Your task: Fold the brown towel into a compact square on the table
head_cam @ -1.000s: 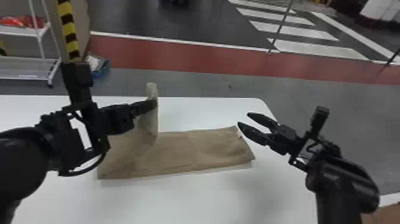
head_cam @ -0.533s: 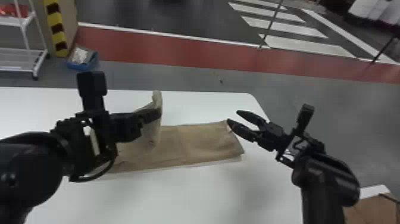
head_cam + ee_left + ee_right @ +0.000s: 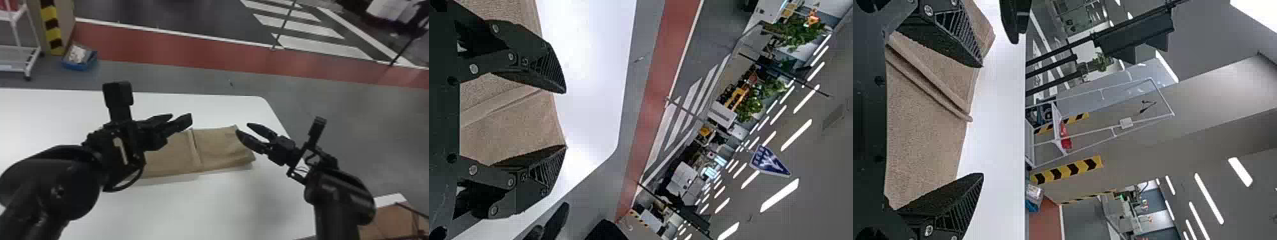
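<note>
Hovering toward the ten o'clock side, counting twelve as straight away from the robot, the left pincer [image 3: 182,115] has its two fingers spread, pinching nothing that I can see. From where I stand, the brown towel [image 3: 223,146] lies on the white desk [image 3: 191,207] as a flat strip, its nine o'clock part hidden behind that arm. A raised band [image 3: 193,146] crosses it, running roughly from eleven o'clock to five, which I take for the edge of a flap already laid over. If so, the left side wants a light touch: keep that pincer clear of the edge when it moves off, or the flap may drag or ruck.

Toward three o'clock, the right pincer [image 3: 243,128] has its fingers parted by the far corner of the towel's short end [image 3: 249,157]; whether they touch cloth I can't tell. My guess is that this end comes over next. I'd go low, take every layer at the rim, lift just enough to clear and carry it toward nine o'clock, lining up the long edges. Pinch only the top layer and the square will come out crooked.
</note>
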You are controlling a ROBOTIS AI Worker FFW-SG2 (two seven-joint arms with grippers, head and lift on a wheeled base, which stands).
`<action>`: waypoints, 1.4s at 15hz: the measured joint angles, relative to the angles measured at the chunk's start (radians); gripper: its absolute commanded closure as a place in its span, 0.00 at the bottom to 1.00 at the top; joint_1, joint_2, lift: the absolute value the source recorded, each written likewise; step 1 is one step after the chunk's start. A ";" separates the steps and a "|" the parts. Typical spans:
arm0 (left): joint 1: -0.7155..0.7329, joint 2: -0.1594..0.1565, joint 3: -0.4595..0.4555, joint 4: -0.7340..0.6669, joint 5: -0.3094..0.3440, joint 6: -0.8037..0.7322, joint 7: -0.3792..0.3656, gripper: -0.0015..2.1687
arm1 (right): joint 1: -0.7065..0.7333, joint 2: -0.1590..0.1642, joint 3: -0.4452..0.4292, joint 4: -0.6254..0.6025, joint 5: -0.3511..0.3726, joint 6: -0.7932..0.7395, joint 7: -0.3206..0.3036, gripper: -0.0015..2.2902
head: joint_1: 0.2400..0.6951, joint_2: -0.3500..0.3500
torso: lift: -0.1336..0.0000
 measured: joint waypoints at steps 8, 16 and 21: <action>0.118 0.186 0.313 -0.153 -0.171 -0.014 -0.089 0.02 | 0.069 0.101 0.053 -0.195 -0.016 0.247 -0.259 0.17 | 1.00 0.29 | 0.07; 0.266 0.230 0.558 -0.234 -0.175 -0.057 -0.239 0.02 | 0.108 0.126 0.367 -0.438 0.134 0.602 -0.566 0.18 | 1.00 0.60 | 0.07; 0.277 0.221 0.579 -0.225 -0.169 -0.069 -0.267 0.02 | 0.049 0.126 0.395 -0.406 0.195 0.688 -0.603 0.21 | 1.00 0.60 | 0.07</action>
